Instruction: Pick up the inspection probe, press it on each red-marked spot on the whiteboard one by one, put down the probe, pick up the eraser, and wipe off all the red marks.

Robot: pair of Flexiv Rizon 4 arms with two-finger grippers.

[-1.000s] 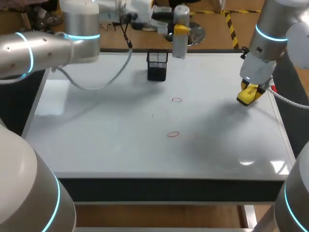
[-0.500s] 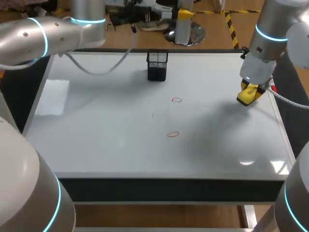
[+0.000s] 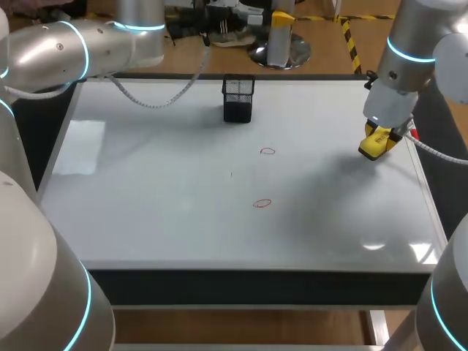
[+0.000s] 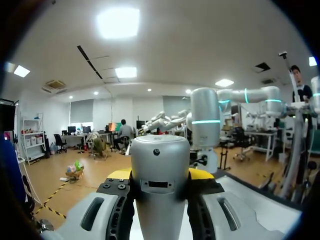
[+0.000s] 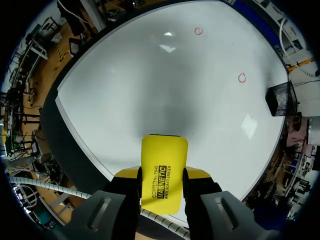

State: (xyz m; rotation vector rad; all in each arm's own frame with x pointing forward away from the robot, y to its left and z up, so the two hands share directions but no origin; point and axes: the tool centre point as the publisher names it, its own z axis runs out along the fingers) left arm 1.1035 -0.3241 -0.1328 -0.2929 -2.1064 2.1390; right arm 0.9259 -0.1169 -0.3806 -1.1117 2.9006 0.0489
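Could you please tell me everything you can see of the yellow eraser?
The eraser is a bright yellow block with rounded corners, plastic by its look, with black print on its broad face. The right gripper is shut on it, one finger on each long side, its end sticking out ahead of the fingers. It hangs over the whiteboard near the right edge, clear of the red marks.

In the head view my left end effector [image 3: 281, 17] is cut off by the picture's upper edge. From the left wrist, the inspection probe [image 4: 160, 185] covers most of the yellow fingertips [image 4: 119, 174], and I can see its far end. The right end effector [image 5: 161, 175] hides the eraser's [image 5: 164, 155] near end behind its body. A dark speck [image 3: 231, 174] on the whiteboard [image 3: 146, 205] is too small to make out.
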